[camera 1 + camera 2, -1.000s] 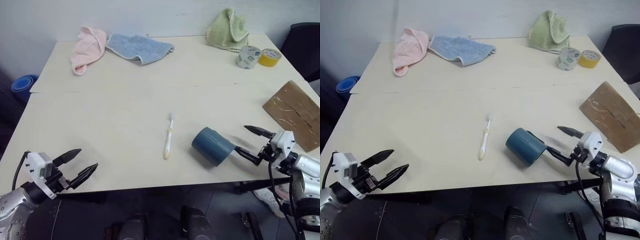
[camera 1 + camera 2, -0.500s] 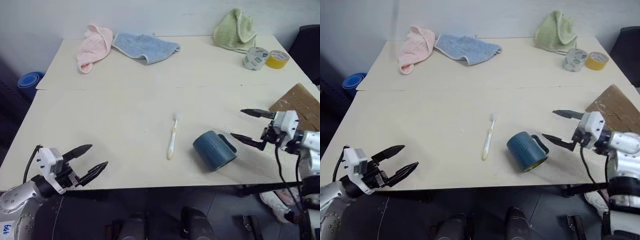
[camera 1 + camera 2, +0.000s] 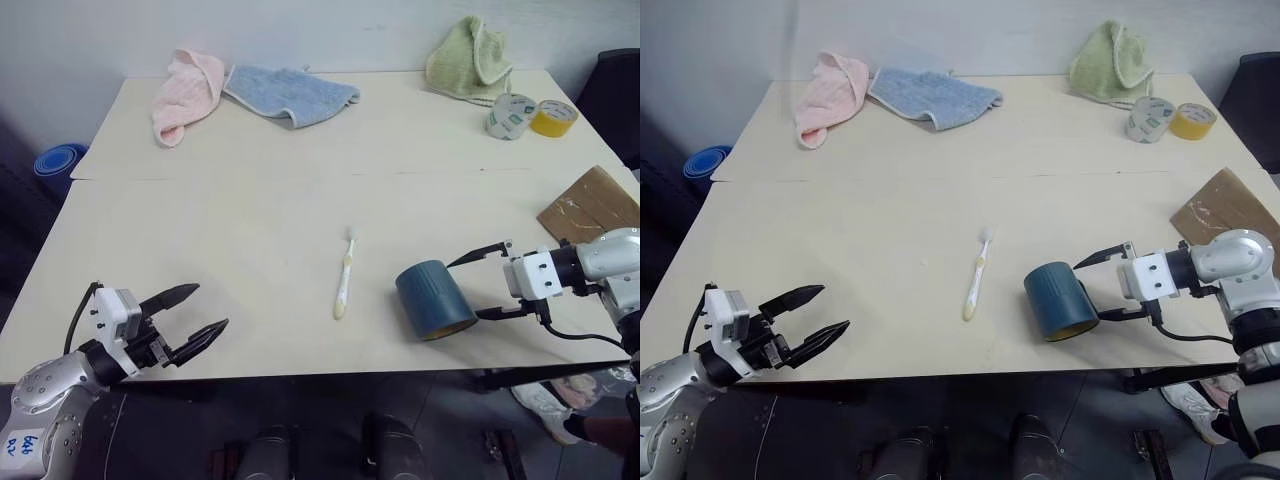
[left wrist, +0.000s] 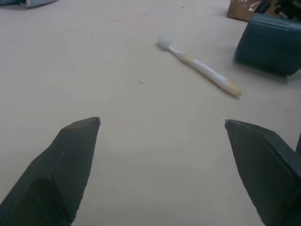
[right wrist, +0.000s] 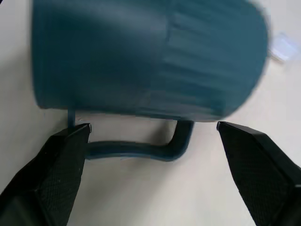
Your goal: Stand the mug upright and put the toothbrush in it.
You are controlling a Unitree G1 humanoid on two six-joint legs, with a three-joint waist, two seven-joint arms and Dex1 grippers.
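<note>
The dark teal mug (image 3: 433,296) lies on its side near the table's front right, its yellow-lined mouth facing the front edge. My right gripper (image 3: 487,284) is open just to its right, one finger on each side of the mug's handle (image 5: 136,150), which rests against the table. The mug's body (image 5: 146,61) sits close in front of the fingertips. The white toothbrush (image 3: 345,275) lies flat left of the mug, bristles away from me. My left gripper (image 3: 208,308) hovers open and empty at the front left, with the toothbrush (image 4: 202,69) and the mug (image 4: 272,43) ahead of it.
Pink (image 3: 185,88), blue (image 3: 290,92) and green (image 3: 465,62) cloths lie along the far edge. A white tape roll (image 3: 507,116) and a yellow one (image 3: 553,117) sit at the back right. A cardboard piece (image 3: 590,205) lies behind my right gripper.
My right wrist has rolled and tipped downward, bringing its fingers around the mug's handle side. The mug has turned a little on the table. My left gripper moved slightly right.
</note>
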